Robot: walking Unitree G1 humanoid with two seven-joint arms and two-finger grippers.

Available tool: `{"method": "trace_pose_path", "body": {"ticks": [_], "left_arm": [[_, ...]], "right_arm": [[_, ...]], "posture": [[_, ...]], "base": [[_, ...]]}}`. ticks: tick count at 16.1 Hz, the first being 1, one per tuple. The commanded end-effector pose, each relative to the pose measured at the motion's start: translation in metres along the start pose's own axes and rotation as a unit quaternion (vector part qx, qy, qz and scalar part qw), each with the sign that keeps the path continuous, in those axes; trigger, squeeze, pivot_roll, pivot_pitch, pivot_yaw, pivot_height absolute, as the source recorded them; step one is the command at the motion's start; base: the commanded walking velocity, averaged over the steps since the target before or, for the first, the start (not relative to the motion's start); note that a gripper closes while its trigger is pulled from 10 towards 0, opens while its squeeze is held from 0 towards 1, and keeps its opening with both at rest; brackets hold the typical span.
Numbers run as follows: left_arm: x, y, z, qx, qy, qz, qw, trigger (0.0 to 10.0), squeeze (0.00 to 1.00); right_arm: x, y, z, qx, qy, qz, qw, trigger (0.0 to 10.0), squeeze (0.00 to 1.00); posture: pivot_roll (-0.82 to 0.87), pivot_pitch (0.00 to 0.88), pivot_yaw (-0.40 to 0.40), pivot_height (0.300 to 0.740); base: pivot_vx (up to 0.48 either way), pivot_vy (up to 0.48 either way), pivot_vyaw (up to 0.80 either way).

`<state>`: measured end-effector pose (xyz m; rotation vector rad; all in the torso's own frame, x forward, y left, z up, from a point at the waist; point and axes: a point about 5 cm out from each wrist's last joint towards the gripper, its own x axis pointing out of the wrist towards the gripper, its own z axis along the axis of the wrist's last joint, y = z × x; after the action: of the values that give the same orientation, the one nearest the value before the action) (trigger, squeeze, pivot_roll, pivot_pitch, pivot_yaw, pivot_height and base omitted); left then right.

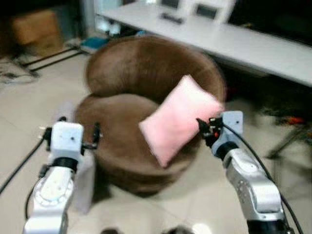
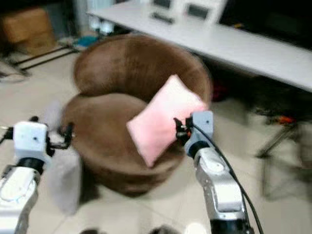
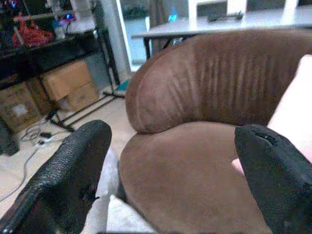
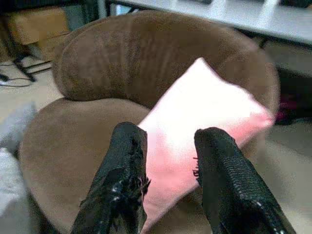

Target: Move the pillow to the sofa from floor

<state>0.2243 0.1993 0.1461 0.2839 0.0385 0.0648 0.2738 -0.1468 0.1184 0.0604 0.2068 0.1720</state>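
Observation:
A pink pillow lies tilted on the seat of the round brown sofa chair, leaning against its right side. My right gripper is at the pillow's right edge. In the right wrist view its fingers stand open, with the pillow just beyond them and nothing clamped between. My left gripper hovers at the sofa's left front edge, open wide. Its fingers frame the empty brown seat.
A pale grey soft object stands on the tiled floor against the sofa's left side. A long white table runs behind the sofa. Cardboard boxes and cables are at the back left. Dark metal legs are at the right.

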Motion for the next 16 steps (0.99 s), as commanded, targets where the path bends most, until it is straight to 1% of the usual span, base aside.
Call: {"method": "trace_pose_path", "body": {"ticks": [1,5,16], "left_arm": [[-0.0002,-0.0043,-0.0003,-0.009,0.003,-0.009,1.000,10.0,0.00],[-0.0006,-0.0040,-0.0002,-0.007,0.002,-0.009,1.000,10.0,0.00],[-0.0014,-0.0026,-0.0002,-0.001,0.003,-0.009,1.000,10.0,0.00]], "right_arm": [[-0.0012,-0.0065,0.0043,-0.005,-0.009,-0.014,1.000,10.0,0.00],[-0.0031,-0.0100,0.0011,0.001,-0.006,-0.024,1.000,10.0,0.00],[-0.0039,-0.0070,0.0000,0.002,-0.009,-0.024,1.000,10.0,0.00]], "posture": [[0.13,0.000,-0.118,0.735],[0.12,0.000,-0.116,0.735],[0.13,0.000,-0.113,0.735]], "base": [[0.000,0.000,0.00],[0.000,0.357,0.00],[0.000,0.363,0.00]]}}
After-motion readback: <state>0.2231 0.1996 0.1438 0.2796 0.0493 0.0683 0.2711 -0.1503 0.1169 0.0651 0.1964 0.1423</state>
